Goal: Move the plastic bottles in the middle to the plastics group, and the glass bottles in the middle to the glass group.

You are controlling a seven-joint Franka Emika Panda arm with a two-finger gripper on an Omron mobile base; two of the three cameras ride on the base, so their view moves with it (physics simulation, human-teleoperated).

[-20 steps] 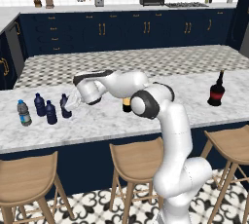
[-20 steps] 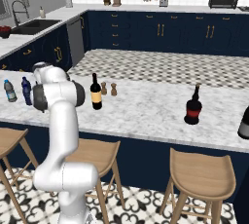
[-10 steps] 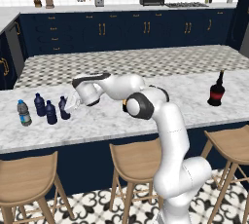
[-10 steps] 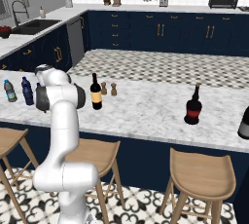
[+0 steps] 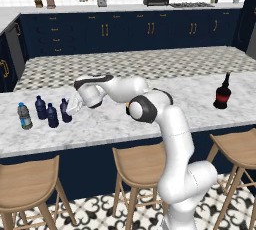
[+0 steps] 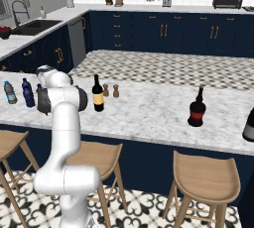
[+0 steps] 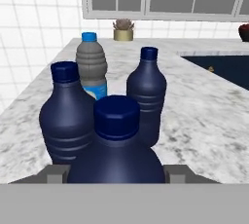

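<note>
gripper (image 7: 115, 173) pinching navy bottle (image 7: 116, 145), at plastics group | two navy bottles (image 7: 68, 116) plus water bottle (image 7: 91, 67) just beyond, release left | wine bottle (image 6: 97, 93) mid-counter, unmoved | red-labelled bottle (image 6: 197, 108) far end, awaiting it

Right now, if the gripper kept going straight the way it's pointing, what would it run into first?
The gripper is shut on a navy plastic bottle. Straight ahead stand two more navy bottles, the left one apparently nearest, so the held bottle would likely bump it first. The clear water bottle stands behind; depth is uncertain.
</note>
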